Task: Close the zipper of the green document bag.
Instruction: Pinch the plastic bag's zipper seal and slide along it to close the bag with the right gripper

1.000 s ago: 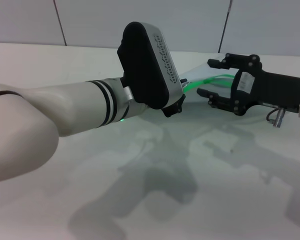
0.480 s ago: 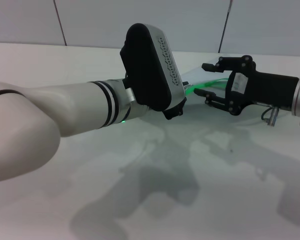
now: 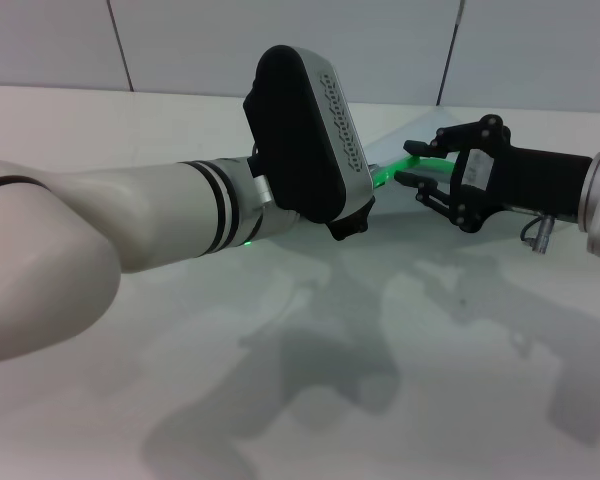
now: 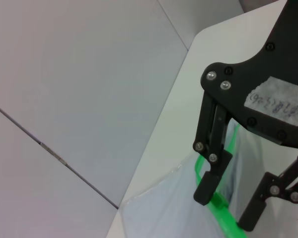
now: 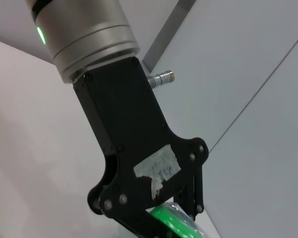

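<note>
The green document bag is lifted off the table, mostly hidden behind my left arm; its pale sheet shows in the left wrist view. The zipper is a bright green strip along its edge; no slider shows. My right gripper comes in from the right and stands open, its two fingers straddling the strip, one pad touching it. My left gripper is shut on the green edge of the bag, its fingertips cut off at the picture's border.
The white table lies below both arms, with grey wall panels behind it. My left forearm and its black wrist housing fill the middle of the head view.
My right gripper has moved left onto the green strip and its fingers have narrowed around it. The left arm has shifted slightly right.
</note>
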You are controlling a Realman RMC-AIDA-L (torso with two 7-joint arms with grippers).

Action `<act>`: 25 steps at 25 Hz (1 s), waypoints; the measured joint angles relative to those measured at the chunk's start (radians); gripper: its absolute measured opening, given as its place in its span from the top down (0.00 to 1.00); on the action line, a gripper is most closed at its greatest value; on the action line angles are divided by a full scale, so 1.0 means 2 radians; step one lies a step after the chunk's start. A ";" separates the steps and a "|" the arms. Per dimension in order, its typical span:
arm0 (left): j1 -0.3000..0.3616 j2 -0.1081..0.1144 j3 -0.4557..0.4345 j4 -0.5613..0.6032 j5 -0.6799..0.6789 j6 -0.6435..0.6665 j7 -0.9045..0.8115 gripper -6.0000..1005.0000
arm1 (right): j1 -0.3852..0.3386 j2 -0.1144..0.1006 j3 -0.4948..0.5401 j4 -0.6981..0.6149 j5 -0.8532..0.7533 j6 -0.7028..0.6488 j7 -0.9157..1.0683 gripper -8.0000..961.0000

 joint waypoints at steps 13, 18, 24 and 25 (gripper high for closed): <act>0.000 0.000 0.000 -0.002 0.001 0.005 0.001 0.91 | -0.017 0.000 0.000 -0.032 -0.005 -0.004 0.001 0.71; 0.000 0.001 0.000 -0.002 0.001 0.007 0.002 0.91 | -0.024 0.001 -0.003 -0.045 -0.028 -0.003 0.001 0.70; 0.000 0.002 0.000 -0.001 -0.001 0.017 0.011 0.91 | -0.026 0.001 -0.014 -0.049 -0.033 0.007 0.001 0.66; 0.000 0.002 0.000 -0.001 -0.001 0.018 0.012 0.91 | -0.027 0.001 -0.014 -0.053 -0.034 0.008 0.001 0.65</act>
